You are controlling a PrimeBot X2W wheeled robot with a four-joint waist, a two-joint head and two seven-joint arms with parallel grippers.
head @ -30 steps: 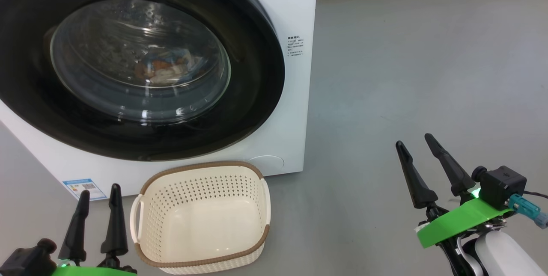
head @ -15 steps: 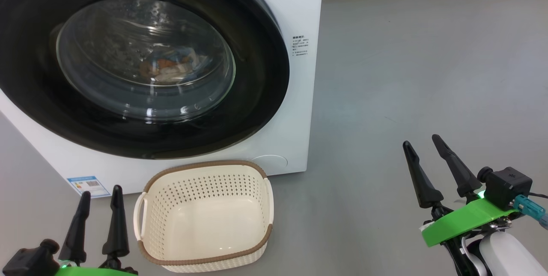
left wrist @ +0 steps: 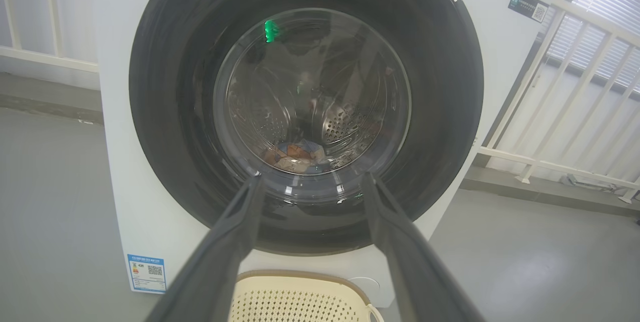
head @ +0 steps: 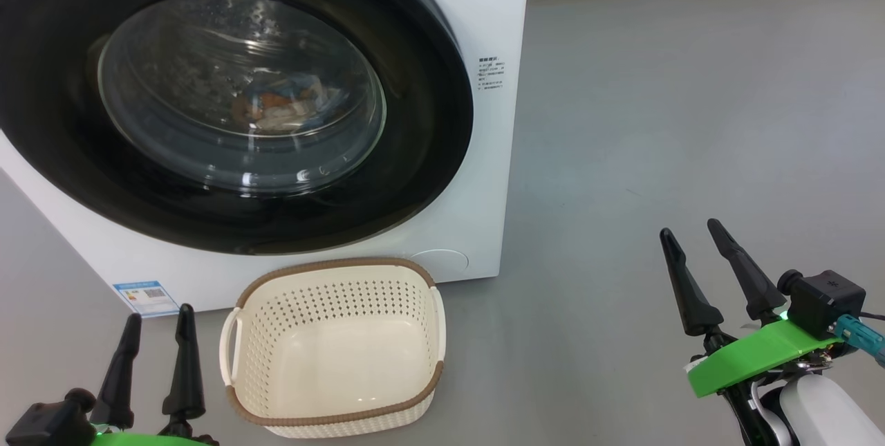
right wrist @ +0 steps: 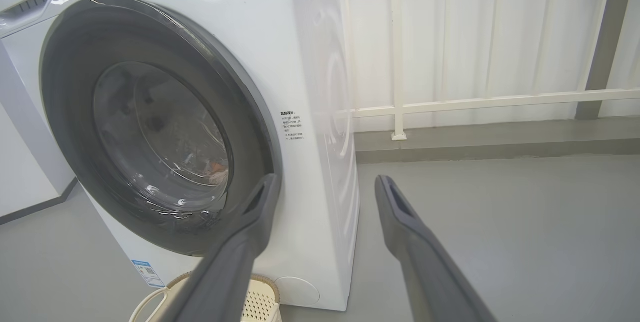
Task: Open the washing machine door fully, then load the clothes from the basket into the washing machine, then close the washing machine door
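On the floor (head: 622, 121), just beside the front of the washing machine (head: 477, 211), the basket (head: 335, 314) stands empty. The clothes (head: 280, 104) lie in the drum (left wrist: 345, 122) behind the door (head: 429, 121), which looks shut. The left pincer (head: 159, 314) and right pincer (head: 688, 227) hang wide, holding nothing. The job seems nearly done: confirm the door's edge sits flush and latched, with both pincers clear of the basket.

Closed door (head: 430, 145) across drum (left wrist: 345, 122) (basket (head: 332, 297) below)
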